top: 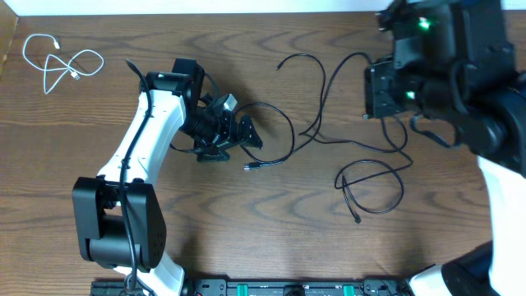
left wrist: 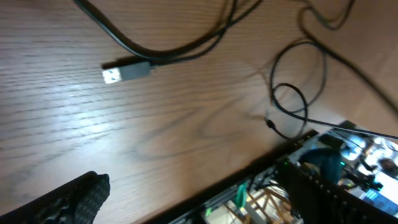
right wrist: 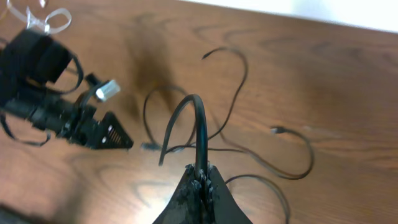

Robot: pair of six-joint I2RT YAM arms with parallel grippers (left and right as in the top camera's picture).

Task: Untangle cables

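Bench notes, one moment.

- Wooden table (top: 271,247): carries both arms and all the cables.
- Left arm (top: 152,131): white, reaching from the near left edge toward the table's middle.
- Right arm (top: 460,74): dark wrist over the far right part of the table.
- Two black cables (top: 293,136): spread in loose loops across the centre and right. They cross each other between the two arms.
- White cable (top: 62,64): coiled alone in the far left corner, well apart from both arms and from the black cords.
- Left gripper (top: 234,141): jaws spread wide, nothing between them. It hovers low over the table. One black loop curves around its far and right sides, close by. The overhead view does not settle whether they touch.
- Right gripper (right wrist: 200,180): fingers pinched tight on a black cable (right wrist: 201,134). The cord rises straight from the fingertips, then arches over to the left. Which of the two black cords this is, I cannot tell.
- USB plug (left wrist: 124,71): end of the loop beside the left gripper. It lies flat on the wood, just ahead of the open fingers (left wrist: 68,199) and clear of them.
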